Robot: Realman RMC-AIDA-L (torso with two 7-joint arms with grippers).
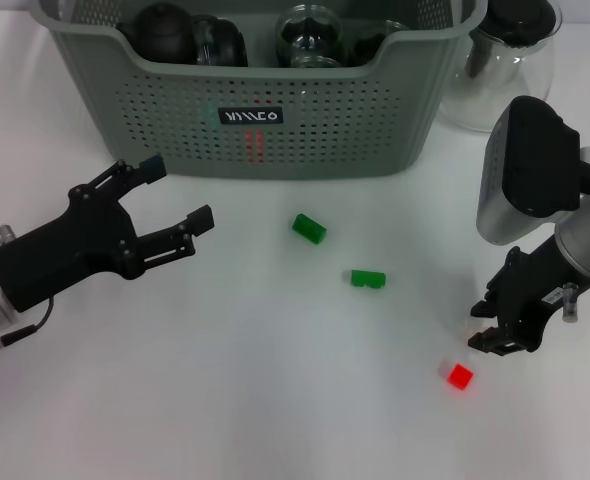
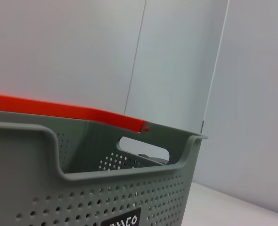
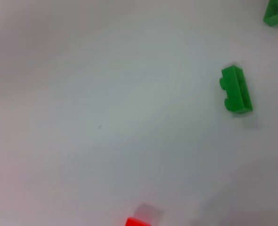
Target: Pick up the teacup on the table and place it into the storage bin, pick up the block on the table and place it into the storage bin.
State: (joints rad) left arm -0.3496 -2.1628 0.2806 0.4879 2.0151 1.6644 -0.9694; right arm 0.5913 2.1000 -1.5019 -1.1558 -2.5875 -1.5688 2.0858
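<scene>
Right gripper [image 1: 490, 335], fingers partly closed, hovered just beside the red block [image 1: 460, 376], risking a nudge; left gripper [image 1: 175, 205] sat spread, empty, near storage bin [image 1: 275, 130].

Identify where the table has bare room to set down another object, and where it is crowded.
Free: the wide near patch between the left pincer and the red block, below the two green blocks. Crowded: the storage bin, full of glassware, the pitcher beside it, and around the right pincer.
</scene>
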